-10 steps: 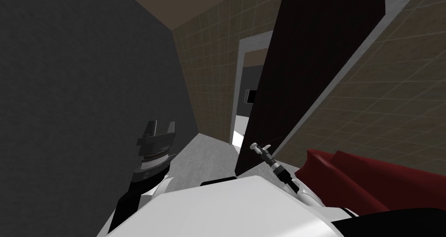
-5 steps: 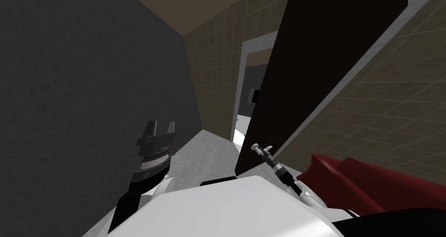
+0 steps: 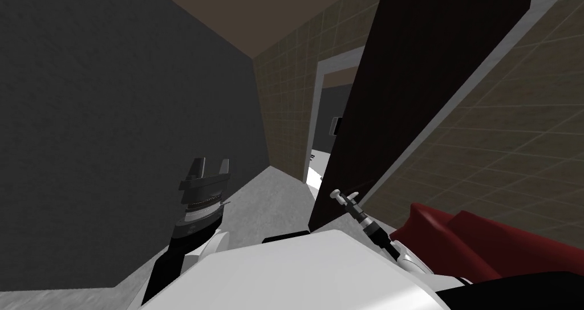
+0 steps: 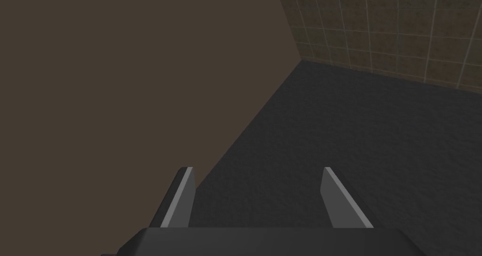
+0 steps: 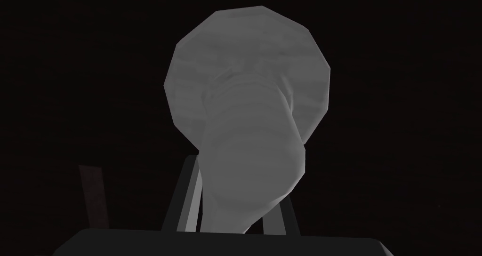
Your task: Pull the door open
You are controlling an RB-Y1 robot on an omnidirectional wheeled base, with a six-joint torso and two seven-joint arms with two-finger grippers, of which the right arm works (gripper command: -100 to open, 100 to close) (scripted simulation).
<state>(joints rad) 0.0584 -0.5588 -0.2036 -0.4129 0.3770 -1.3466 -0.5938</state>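
Fingers (image 5: 184, 199) of the right pincer (image 5: 237, 194) are clenched on the sides of the grey door handle (image 5: 252, 140), whose round plate sits flat on the dark door (image 5: 400, 102) just behind it. Head view adds what this wrist view cannot tell: the door stands swung away from a grey door frame (image 3: 317, 113) in the tiled wall (image 3: 285, 96), with a red sofa (image 3: 496, 244) near the right arm. Left pincer (image 3: 209, 167) is raised beside a dark grey wall (image 3: 102, 124), its fingers apart and holding nothing.
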